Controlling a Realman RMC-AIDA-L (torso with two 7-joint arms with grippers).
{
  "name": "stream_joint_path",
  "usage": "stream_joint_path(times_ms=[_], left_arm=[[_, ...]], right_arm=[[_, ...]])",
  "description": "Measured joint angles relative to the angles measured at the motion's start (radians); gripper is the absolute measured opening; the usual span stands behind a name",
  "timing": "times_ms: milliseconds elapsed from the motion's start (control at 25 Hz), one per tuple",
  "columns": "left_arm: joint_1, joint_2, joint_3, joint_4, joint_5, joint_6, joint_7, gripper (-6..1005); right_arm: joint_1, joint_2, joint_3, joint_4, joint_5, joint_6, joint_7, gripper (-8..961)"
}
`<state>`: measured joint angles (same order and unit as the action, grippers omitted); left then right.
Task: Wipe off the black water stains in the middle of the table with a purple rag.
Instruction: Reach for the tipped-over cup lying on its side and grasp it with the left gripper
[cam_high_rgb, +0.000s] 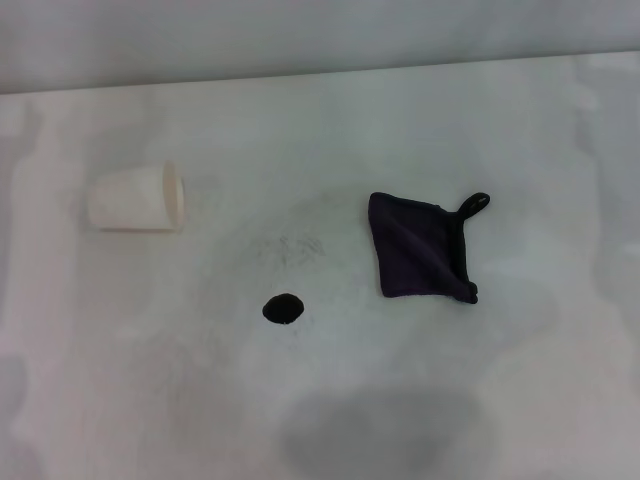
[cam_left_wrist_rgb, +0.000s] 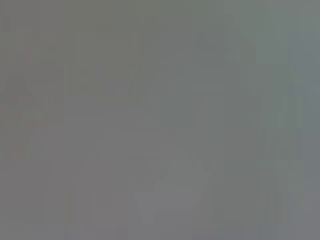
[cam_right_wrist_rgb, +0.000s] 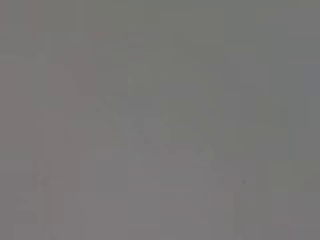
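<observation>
Rag — the purple rag (cam_high_rgb: 420, 248) lies flat on the table (cam_high_rgb: 520, 400), at 2 o'clock from the black water stains (cam_high_rgb: 283, 308), well apart. No tool or arm shows — their state I cannot tell.

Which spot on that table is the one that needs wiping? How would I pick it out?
Look at the white table, roughly at its middle. Between the tipped-over paper cup on the left and the purple rag on the right, a bit nearer the camera, sits the black water stain. It is solid, round and pitch black, unlike the faint grey speckled smudge just behind it.
</observation>
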<state>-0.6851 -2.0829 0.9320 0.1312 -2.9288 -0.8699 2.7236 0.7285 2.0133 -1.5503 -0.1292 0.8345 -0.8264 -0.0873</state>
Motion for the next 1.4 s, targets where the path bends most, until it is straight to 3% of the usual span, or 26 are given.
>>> stream_joint_path(times_ms=[240, 920, 1160, 1280, 1320, 1400], left_arm=[[0.005, -0.001, -0.013, -0.012, 0.000, 0.006, 0.003, 890], [0.073, -0.004, -0.003, -0.016, 0.003, -0.011, 0.010, 891], [0.083, -0.006, 0.000, -0.017, 0.003, -0.034, 0.005, 891], [0.085, -0.006, 0.022, -0.017, 0.004, -0.056, 0.004, 891], [0.089, -0.006, 0.075, -0.015, 0.004, -0.081, 0.001, 891], [0.092, -0.006, 0.100, -0.012, 0.004, -0.098, -0.004, 891]], right_arm=[[0.035, -0.006, 0.000, 0.018, -0.004, 0.026, -0.013, 840], [0.004, 0.007, -0.065, -0.005, -0.012, 0.015, -0.006, 840], [-0.039, 0.010, -0.189, -0.037, -0.012, -0.025, -0.006, 840], [-0.054, 0.011, -0.211, -0.049, -0.012, -0.029, -0.005, 840], [-0.057, 0.012, -0.212, -0.051, -0.012, -0.028, -0.004, 840], [-0.060, 0.012, -0.212, -0.051, -0.011, -0.025, -0.003, 840]])
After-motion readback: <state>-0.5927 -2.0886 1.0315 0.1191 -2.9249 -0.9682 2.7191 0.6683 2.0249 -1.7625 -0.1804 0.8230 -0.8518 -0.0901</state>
